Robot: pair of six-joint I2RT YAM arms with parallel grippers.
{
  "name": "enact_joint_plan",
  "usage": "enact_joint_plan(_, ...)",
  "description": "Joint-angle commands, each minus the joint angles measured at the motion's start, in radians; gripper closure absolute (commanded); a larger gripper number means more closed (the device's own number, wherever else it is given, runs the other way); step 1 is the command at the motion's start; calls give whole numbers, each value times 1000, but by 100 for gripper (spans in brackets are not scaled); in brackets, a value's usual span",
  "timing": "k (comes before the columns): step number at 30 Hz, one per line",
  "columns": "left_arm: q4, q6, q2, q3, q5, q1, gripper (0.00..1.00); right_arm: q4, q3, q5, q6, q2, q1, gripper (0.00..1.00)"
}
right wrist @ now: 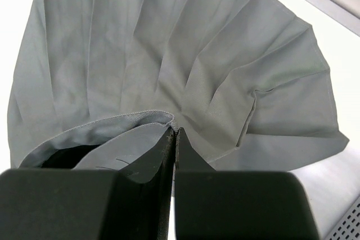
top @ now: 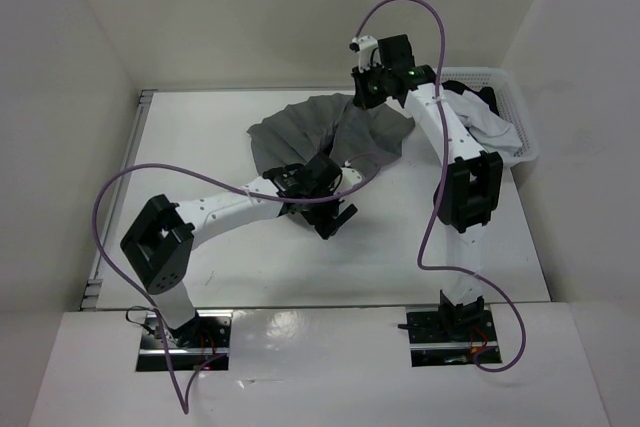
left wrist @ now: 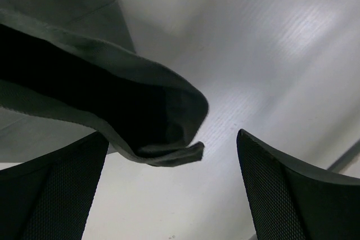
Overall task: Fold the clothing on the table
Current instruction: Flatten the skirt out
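The clothing (top: 305,132) is a grey pleated skirt, bunched at the back middle of the table (top: 250,257). My right gripper (top: 362,97) holds its far right edge lifted. In the right wrist view this gripper (right wrist: 175,131) is shut on the skirt's stitched edge, and the pleats (right wrist: 169,54) fan out below. My left gripper (top: 336,217) sits low at the skirt's near edge. In the left wrist view it (left wrist: 172,136) stands open, with a drooping fold of the skirt (left wrist: 140,105) hanging between its fingers (left wrist: 292,189), not gripped.
A white lattice basket (top: 527,142) stands at the table's right back corner with a white-and-black garment (top: 490,122) inside; its wall (right wrist: 346,223) shows at the lower right of the right wrist view. White walls close in the table on three sides. Purple cables loop over both arms.
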Motion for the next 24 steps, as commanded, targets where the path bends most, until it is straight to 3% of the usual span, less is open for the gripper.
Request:
enact_joint_plan(1, 23, -70, 18, 25, -118, -12, 0, 20, -11, 9, 1, -53, -14, 100)
enact_joint_plan(8, 32, -127, 48, 16, -292, -41, 0, 29, -40, 9, 1, -73, -23, 100)
enact_joint_plan(11, 41, -140, 67, 37, -315, -41, 5, 39, -63, 9, 1, -82, -23, 100)
enact_joint_plan(14, 41, -140, 68, 37, -306, -41, 19, 39, -73, 9, 1, -82, -23, 100)
enact_joint_plan(17, 50, -140, 77, 37, -284, -41, 43, 48, -83, 9, 1, -102, -23, 100)
enact_joint_plan(20, 50, -130, 77, 46, -273, -41, 58, 48, -93, 9, 1, -102, -32, 100)
enact_joint_plan(24, 40, -106, 77, 57, -264, -41, 67, 48, -102, 9, 1, -111, -42, 100)
